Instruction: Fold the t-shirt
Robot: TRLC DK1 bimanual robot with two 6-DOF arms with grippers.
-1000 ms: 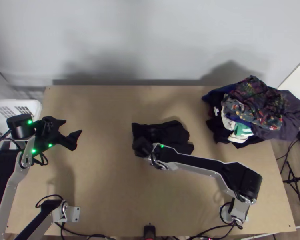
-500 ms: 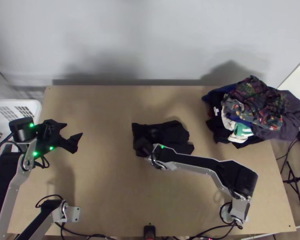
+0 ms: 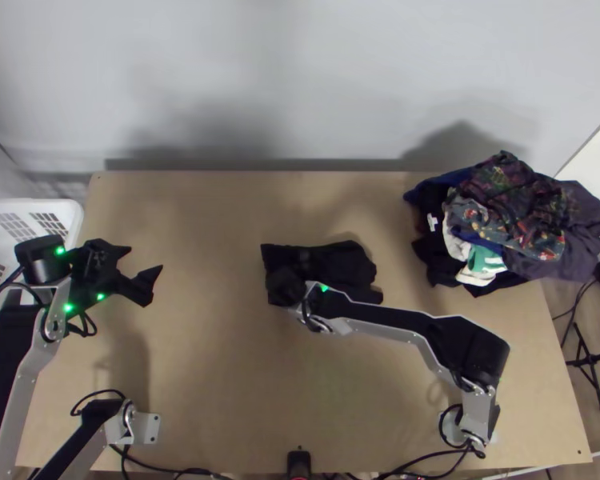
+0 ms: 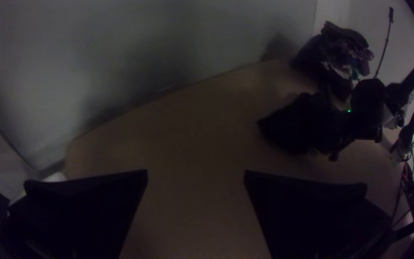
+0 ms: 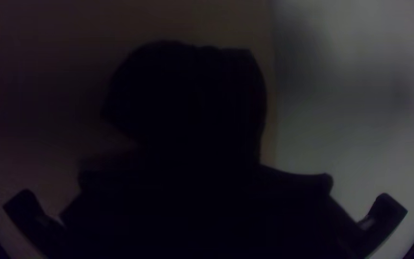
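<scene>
Top view: black cloth t-shirt (image 3: 344,262) seems mostly folded, tidying undone; left gripper (image 3: 146,259) is spread wide, right gripper's (image 5: 206,176) hold cannot be told.

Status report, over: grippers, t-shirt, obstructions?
Left gripper open, well clear. Right gripper over black t-shirt, which lies compact, not spread. Clothes pile off right, apart from it.

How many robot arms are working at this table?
2. The left arm stands at the near left, its gripper open over the table's left side. The right arm stands at the near right and reaches to the middle, where the black garment lies.
</scene>
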